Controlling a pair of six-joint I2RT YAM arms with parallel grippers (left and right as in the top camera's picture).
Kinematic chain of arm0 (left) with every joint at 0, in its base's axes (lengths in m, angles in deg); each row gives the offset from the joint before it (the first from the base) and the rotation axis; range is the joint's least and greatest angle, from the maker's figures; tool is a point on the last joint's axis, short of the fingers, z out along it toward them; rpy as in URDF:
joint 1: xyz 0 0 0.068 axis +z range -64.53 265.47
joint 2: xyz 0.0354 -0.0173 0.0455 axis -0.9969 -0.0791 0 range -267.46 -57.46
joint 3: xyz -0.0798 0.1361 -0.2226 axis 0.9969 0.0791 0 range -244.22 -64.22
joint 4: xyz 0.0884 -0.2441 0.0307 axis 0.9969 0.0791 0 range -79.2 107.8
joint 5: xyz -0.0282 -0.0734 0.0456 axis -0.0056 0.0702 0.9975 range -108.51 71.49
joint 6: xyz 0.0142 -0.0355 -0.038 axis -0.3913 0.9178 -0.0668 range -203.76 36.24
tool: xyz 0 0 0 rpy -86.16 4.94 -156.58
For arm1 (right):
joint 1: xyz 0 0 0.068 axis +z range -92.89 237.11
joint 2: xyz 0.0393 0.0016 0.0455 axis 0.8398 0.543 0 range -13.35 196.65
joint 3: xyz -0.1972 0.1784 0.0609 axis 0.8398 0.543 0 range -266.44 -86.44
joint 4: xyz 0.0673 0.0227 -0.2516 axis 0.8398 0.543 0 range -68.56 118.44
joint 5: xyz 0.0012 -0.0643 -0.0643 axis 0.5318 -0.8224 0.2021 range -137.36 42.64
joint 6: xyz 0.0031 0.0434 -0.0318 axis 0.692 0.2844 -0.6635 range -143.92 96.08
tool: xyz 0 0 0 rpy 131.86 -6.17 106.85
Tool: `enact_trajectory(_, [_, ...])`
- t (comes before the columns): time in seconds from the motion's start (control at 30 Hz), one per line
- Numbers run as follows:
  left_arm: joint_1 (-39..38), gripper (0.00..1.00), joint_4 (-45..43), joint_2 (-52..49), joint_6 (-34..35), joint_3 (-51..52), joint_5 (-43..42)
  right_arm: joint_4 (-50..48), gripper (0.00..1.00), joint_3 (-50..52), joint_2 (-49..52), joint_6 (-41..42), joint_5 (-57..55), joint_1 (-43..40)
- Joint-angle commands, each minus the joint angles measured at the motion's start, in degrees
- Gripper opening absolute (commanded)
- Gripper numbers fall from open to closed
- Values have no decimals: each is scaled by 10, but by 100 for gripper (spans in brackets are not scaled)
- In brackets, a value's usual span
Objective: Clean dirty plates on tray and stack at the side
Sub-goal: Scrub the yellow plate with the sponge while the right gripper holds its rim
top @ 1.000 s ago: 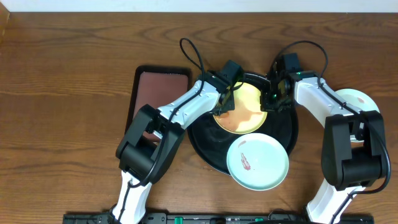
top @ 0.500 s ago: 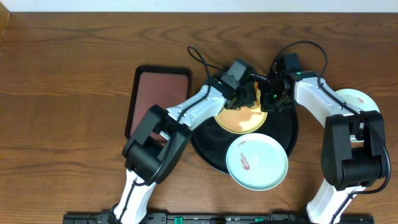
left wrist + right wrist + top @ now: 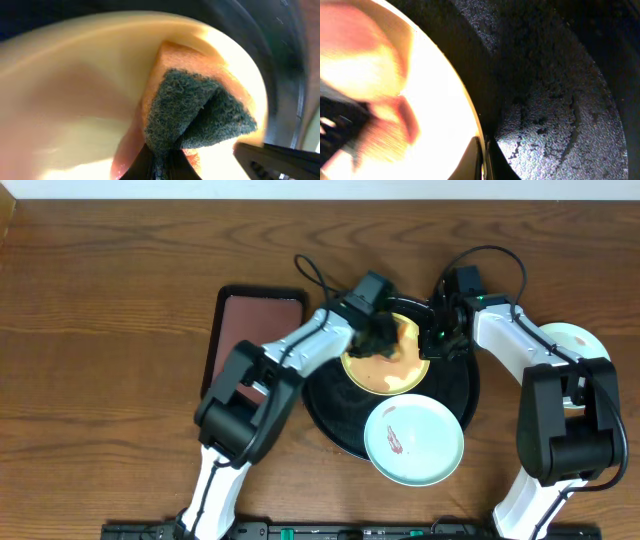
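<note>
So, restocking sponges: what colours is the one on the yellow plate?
Orange foam sponge with a dark green scouring face; clearest in the left wrist view.

yellow plate (image 3: 435, 110) blurry, edge-cropped

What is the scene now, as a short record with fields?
left jaws: shut on sponge, pressed on yellow plate
right jaws: shut on the yellow plate's rim
yellow plate: on black tray, reddish smear visible
front mint plate: smeared, overlapping the tray's front rim
second mint plate: on the table, right of tray
brown tray: left of black tray
</note>
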Motion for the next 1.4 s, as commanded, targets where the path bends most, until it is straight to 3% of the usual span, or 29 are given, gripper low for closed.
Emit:
enact_trajectory(0.0, [44,8,72,-17,-61,7,108,4,1,3,12,-11,-6,14])
enact_trajectory(0.33, [34,7,266,-17,-134,-53,317,3,1,3,12,-1,-6,14])
enact_trajectory(0.43, [21,7,289,-17,-137,-64,338,3,1,3,12,4,-6,14])
enact_trajectory(0.6, [0,7,259,-23,-132,-64,216,2,1,3,12,28,-9,14])
enact_trajectory(0.83, [-2,7,229,-32,-16,-56,70,2,1,3,12,33,-9,14])
enact_trajectory(0.93, [-6,8,212,-32,-9,-56,-14,2,1,3,12,51,-15,13])
enact_trajectory(1.37, [-36,8,269,-32,-10,-30,0,-1,1,3,12,59,-17,12])
